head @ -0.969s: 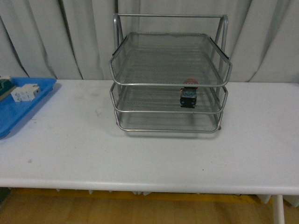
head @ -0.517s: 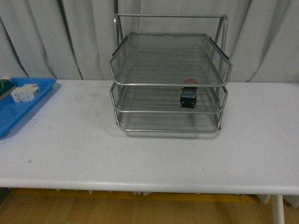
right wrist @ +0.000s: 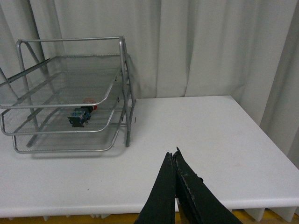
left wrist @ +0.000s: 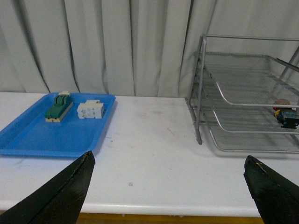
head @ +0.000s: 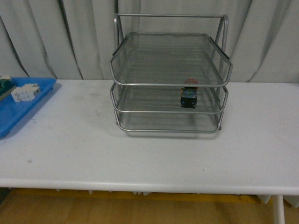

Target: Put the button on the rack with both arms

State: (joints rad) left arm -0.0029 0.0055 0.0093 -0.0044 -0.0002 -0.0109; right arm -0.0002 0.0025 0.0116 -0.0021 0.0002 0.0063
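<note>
The button (head: 188, 94), a red cap on a black body with bluish bits, lies on the middle tier of the silver wire rack (head: 170, 84), at its right side. It also shows in the left wrist view (left wrist: 285, 113) and in the right wrist view (right wrist: 82, 113). Neither arm shows in the front view. My left gripper (left wrist: 169, 184) is open and empty, high over the table's front edge, far from the rack (left wrist: 243, 93). My right gripper (right wrist: 172, 156) is shut and empty, to the right of the rack (right wrist: 70, 93).
A flat blue tray (head: 18, 105) sits at the table's left edge with a white block (head: 24, 92) and a green-topped beige block (left wrist: 58, 108) in it. Grey curtains hang behind the white table (head: 149, 154).
</note>
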